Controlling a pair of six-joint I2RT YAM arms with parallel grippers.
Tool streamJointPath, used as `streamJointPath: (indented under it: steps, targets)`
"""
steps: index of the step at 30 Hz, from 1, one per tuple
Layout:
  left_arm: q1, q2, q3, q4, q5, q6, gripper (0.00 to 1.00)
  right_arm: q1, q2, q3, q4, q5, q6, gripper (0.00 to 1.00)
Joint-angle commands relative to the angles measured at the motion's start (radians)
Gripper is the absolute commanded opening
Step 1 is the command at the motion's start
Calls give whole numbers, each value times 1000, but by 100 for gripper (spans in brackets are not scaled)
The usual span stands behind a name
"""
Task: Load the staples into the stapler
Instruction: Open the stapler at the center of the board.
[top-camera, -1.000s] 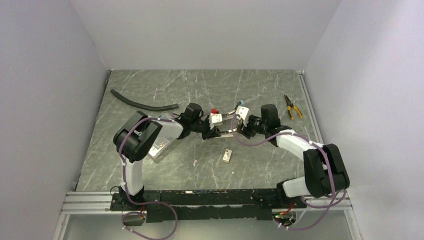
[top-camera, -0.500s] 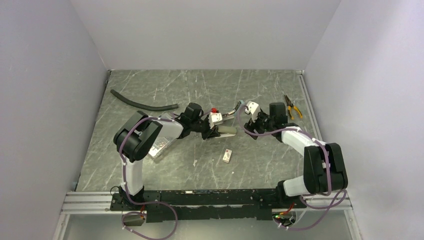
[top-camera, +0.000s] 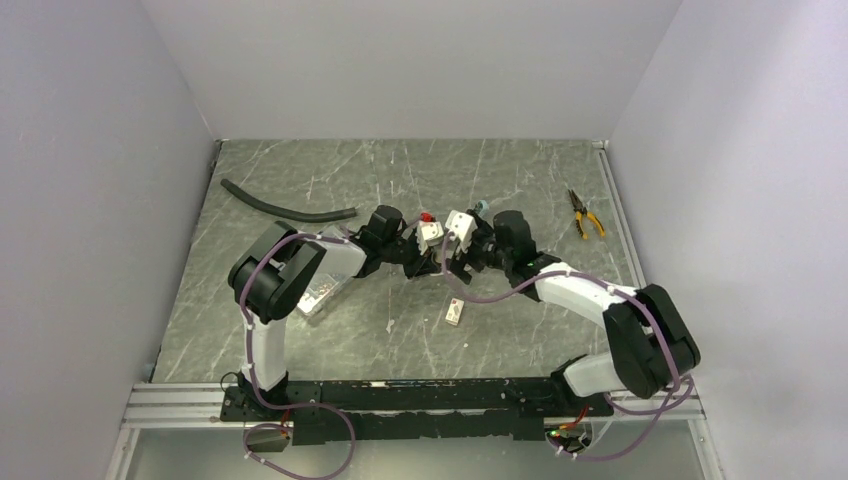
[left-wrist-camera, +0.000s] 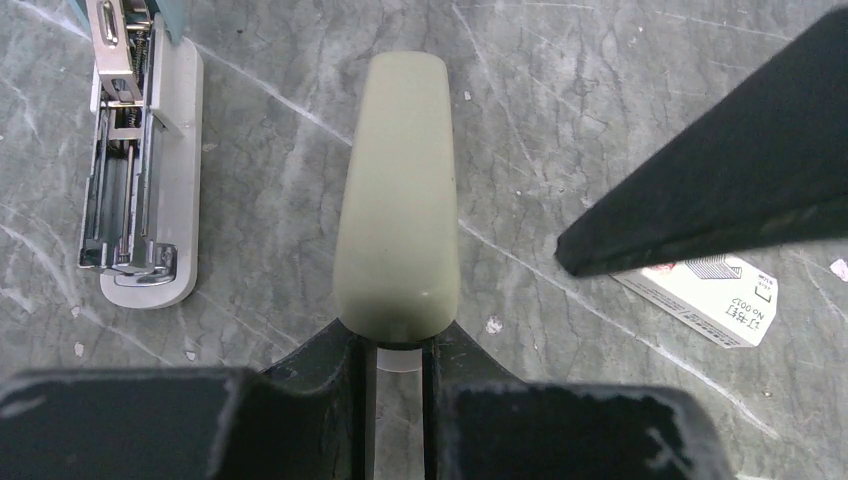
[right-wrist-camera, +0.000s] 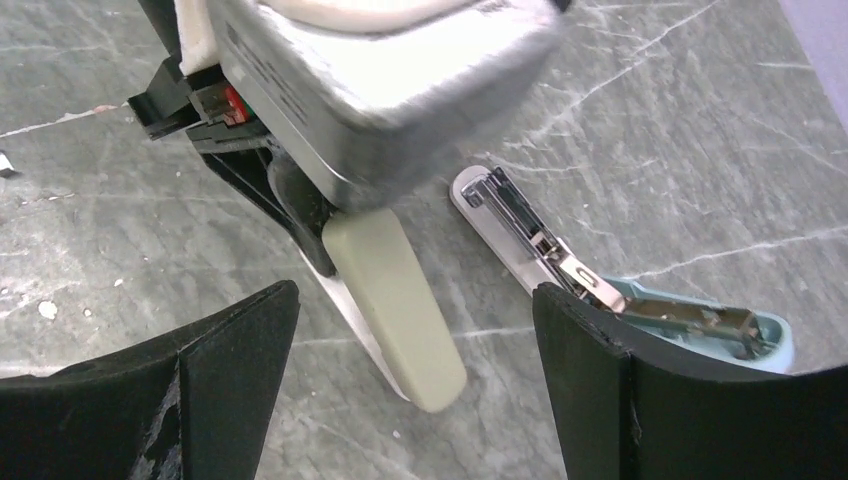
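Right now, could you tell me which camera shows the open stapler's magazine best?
Left wrist: the open stapler lies close and sharp, its magazine facing the camera, hinge end cropped. Right wrist shows it aslant and farther; top external shows only a tiny teal bit.

open stapler (left-wrist-camera: 135, 190) beside closed stapler (left-wrist-camera: 398, 200) | staple box (top-camera: 456, 311) before them, seemingly apart | pliers (top-camera: 584, 213) far right
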Motion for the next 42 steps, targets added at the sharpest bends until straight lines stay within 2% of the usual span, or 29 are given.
streamJointPath:
  steps: [1,10,16,26,33,42]
  targets:
    - [-6,51,-8,-62,-17,-30,3,53,51,6,117,135,-12,90]
    - [-6,50,-9,-61,23,-30,3,104,130,31,149,268,-45,85]
    - [-6,60,-16,-59,40,-10,3,118,177,47,179,323,-8,81]
    - [-6,59,-18,-75,32,18,3,119,148,11,270,494,43,75]
    - [-6,45,-29,-85,14,45,3,84,75,-31,290,562,60,74]
    - [-6,50,-23,-96,-3,61,3,-29,12,-47,222,516,116,74]
